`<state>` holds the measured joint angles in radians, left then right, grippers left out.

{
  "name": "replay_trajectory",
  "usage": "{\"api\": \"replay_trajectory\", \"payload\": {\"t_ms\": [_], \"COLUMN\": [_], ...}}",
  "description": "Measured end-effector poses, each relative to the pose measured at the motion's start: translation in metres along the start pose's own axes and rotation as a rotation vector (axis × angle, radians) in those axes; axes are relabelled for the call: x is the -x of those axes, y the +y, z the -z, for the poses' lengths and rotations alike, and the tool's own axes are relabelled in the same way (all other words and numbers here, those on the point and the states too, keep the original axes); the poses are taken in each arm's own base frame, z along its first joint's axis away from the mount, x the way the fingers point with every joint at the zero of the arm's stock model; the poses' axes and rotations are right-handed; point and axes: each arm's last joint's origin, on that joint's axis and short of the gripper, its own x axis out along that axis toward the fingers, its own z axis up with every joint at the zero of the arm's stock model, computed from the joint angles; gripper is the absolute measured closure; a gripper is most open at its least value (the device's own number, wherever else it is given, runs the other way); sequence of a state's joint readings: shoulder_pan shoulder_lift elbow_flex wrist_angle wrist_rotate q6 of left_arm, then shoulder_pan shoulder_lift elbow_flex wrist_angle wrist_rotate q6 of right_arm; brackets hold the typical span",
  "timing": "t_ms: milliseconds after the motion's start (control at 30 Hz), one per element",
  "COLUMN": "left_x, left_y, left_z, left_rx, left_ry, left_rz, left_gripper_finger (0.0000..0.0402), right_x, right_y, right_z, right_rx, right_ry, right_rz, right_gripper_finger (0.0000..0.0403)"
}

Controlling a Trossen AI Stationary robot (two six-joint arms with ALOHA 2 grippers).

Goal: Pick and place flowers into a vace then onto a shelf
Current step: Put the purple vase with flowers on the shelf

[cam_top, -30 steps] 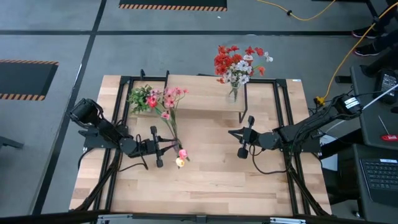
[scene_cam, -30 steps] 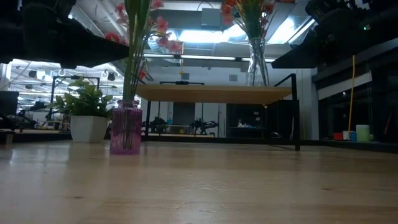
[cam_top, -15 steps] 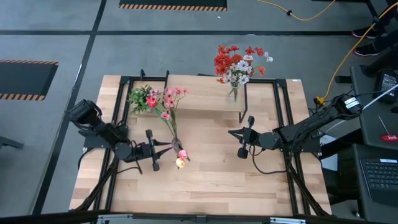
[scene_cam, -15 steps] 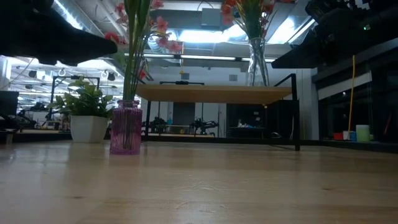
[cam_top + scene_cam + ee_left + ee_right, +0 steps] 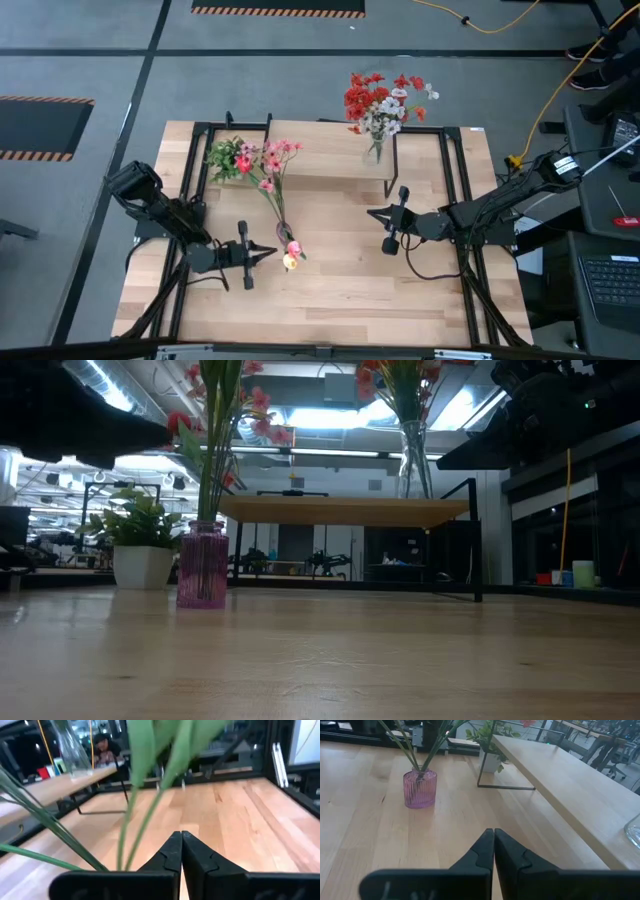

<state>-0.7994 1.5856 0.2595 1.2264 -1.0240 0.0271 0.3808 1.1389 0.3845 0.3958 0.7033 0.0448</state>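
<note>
A pink ribbed vase (image 5: 420,788) stands on the table with green-stemmed flowers (image 5: 268,165) in it. Their pink blooms lean toward the far edge. A pink and a yellow bloom (image 5: 290,256) show near the vase's foot. My left gripper (image 5: 270,252) is shut and level just left of those blooms, with stems (image 5: 145,795) close in front and nothing between its fingers. My right gripper (image 5: 372,212) is shut and waits at mid-table, pointing left. The shelf (image 5: 320,150) stands at the far side and carries a clear vase (image 5: 375,150) of red and white flowers.
A small green plant in a white pot (image 5: 140,550) stands at the far left, beside the shelf (image 5: 345,510). Black frame rails (image 5: 190,200) run along both table sides. Bare tabletop (image 5: 340,290) lies toward the near edge.
My left gripper has swung toward the table's near edge, away from the pink vase, and has shut. The vase and its flowers stand where they were.
</note>
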Motion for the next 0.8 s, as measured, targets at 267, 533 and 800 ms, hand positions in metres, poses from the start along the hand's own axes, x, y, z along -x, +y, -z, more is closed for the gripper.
{"api": "replay_trajectory", "payload": {"t_ms": [267,533,800], "left_x": [-0.008,-0.020,-0.021], "left_y": [-0.013,-0.032,-0.035], "left_z": [0.003,-0.008,-0.005], "left_rx": [0.116,0.130,0.137], "left_ry": [0.096,0.190,0.272], "left_rz": [-0.026,-0.050,-0.084], "left_gripper_finger": [0.0399,0.0399,0.0399], "right_x": [0.000,0.000,0.000], "right_y": [0.000,0.000,0.000], "right_z": [0.000,0.001,0.002], "right_rx": [0.000,0.008,0.020], "right_ry": [0.000,0.008,0.018], "right_rz": [0.000,0.000,0.001], "right_gripper_finger": [0.0386,0.0386,0.0386]}}
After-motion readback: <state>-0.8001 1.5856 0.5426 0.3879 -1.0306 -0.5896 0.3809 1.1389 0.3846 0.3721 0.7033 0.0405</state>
